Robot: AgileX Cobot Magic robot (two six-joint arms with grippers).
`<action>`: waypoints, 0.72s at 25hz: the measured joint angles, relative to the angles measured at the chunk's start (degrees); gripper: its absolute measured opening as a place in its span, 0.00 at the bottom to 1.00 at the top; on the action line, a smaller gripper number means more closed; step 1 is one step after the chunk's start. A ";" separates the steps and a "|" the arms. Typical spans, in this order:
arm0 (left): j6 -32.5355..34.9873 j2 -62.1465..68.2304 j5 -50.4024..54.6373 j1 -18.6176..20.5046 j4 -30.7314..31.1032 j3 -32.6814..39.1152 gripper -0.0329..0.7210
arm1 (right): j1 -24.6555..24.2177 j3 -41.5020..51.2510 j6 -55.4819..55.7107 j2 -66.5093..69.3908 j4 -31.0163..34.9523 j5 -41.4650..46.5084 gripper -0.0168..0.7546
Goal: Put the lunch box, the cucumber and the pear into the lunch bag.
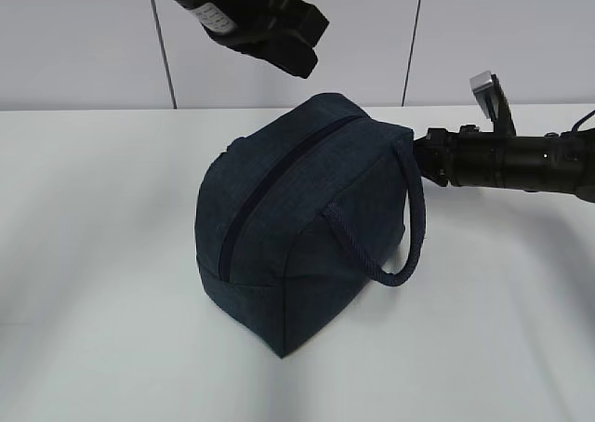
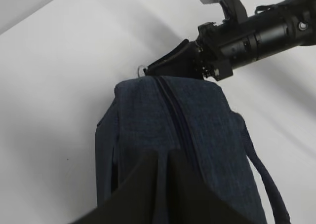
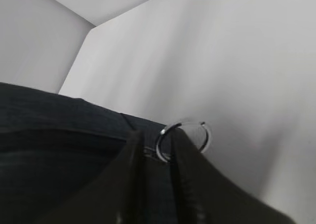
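The left gripper (image 2: 163, 157), fingers pressed together, hangs over the near end of the navy lunch bag (image 1: 297, 227) on the white table (image 1: 93, 255). The bag's closed zipper (image 1: 279, 176) runs diagonally, near-left to far-right. At its far end the right gripper (image 3: 158, 155) brackets the silver ring pull (image 3: 182, 140), seen only by the wrist cameras; its grip cannot be judged.
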 joint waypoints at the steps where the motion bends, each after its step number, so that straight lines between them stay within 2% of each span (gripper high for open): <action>1: 0.00 0.00 -0.71 0.00 -0.04 0.00 0.06 | 0.00 0.00 0.00 0.00 0.00 -0.38 0.23; 4: 0.00 0.00 -1.16 0.00 -0.12 0.00 0.10 | 0.00 0.00 0.00 0.00 -0.10 -1.65 0.39; 7: 0.00 0.00 -1.22 0.00 0.45 0.00 0.18 | -0.24 0.00 0.00 0.00 -0.10 -1.77 0.48; 13: -0.99 0.00 -1.36 0.00 7.69 0.00 0.39 | -1.50 0.00 0.00 -2.56 -2.16 1.51 0.50; 18: -4.66 0.00 -1.36 0.32 13.67 0.00 0.44 | -2.30 0.00 2.75 -7.76 -9.54 10.22 0.51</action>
